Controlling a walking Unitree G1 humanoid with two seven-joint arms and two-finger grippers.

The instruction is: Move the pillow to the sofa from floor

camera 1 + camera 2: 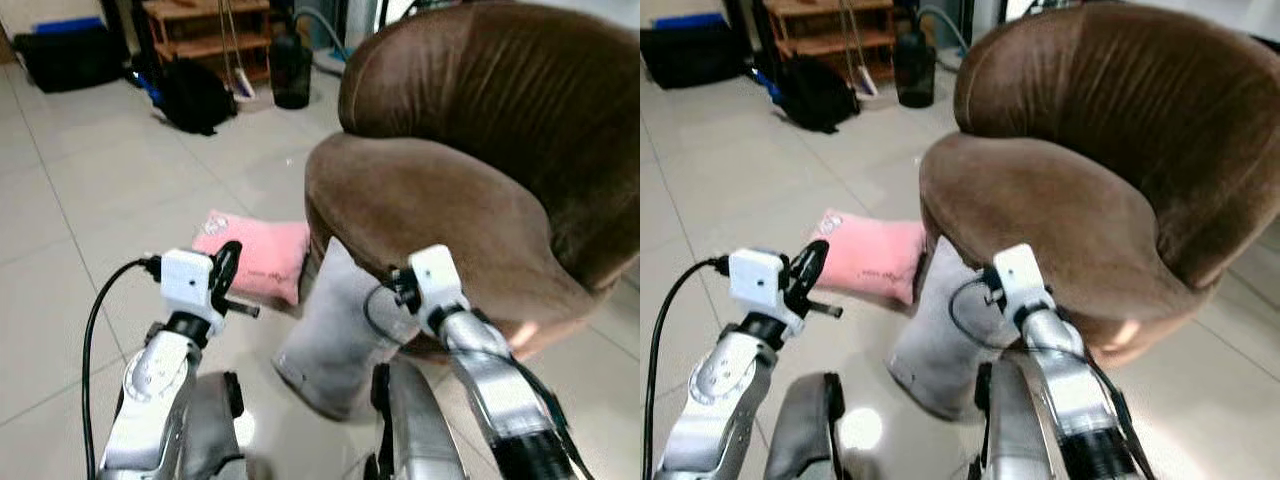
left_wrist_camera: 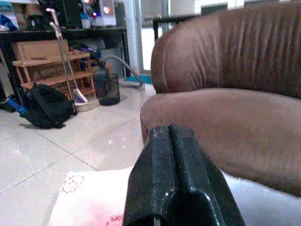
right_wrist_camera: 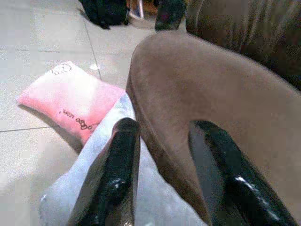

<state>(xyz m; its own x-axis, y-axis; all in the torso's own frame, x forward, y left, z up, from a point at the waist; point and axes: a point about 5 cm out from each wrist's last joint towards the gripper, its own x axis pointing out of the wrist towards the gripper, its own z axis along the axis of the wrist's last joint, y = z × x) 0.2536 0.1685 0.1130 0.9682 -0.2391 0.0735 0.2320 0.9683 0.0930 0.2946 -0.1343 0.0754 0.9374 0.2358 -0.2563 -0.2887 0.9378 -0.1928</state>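
Note:
A pink pillow (image 1: 255, 255) lies flat on the tiled floor beside the brown sofa (image 1: 470, 150). A grey pillow (image 1: 335, 335) leans upright against the sofa's front edge, close to the pink one. My left gripper (image 1: 226, 266) hovers just above the near end of the pink pillow (image 2: 89, 197), and its two black fingers (image 2: 155, 179) are pressed shut with nothing between them. My right gripper (image 3: 169, 160) is open, pointing at the sofa's seat edge (image 3: 197, 94) with the grey pillow (image 3: 103, 188) under its fingers (image 3: 115, 174).
A black backpack (image 1: 195, 95), a wooden shelf (image 1: 205, 30), a dark bin (image 1: 290, 70) and a broom stand at the back. Another black bag (image 1: 70, 55) lies at the far left. Open tiled floor (image 1: 90, 200) stretches to the left.

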